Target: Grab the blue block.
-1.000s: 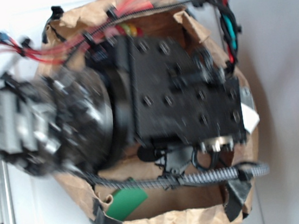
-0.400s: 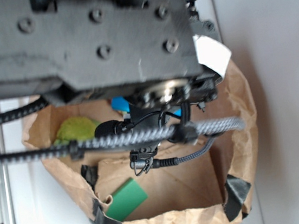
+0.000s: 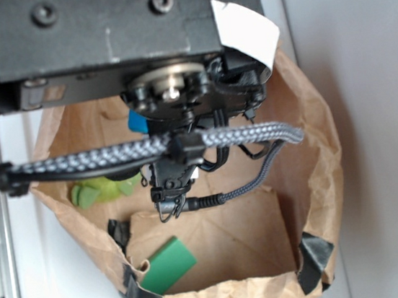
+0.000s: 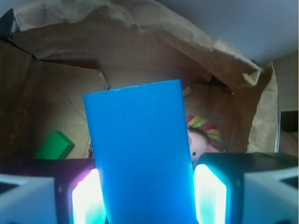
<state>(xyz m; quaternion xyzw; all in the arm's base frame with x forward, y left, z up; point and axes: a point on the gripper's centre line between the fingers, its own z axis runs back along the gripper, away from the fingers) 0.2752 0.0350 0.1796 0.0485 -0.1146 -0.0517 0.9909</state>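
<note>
blue block (image 4: 140,154) stands upright between the gripper (image 4: 147,196) fingers — clamped on both sides — above the brown paper bag (image 4: 140,42); green block (image 4: 53,145) lies inside the bag.

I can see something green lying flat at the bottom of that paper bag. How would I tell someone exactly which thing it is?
Look into the crumpled brown paper bag, down at its near edge. The flat green rectangular block lies there on the bag's floor, apart from the robot arm. Its plain green faces and sharp corners set it apart from the lumpy yellow-green toy farther back.

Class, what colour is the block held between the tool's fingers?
Bright blue: the blue block fills the wrist view, which shows it best.
</note>
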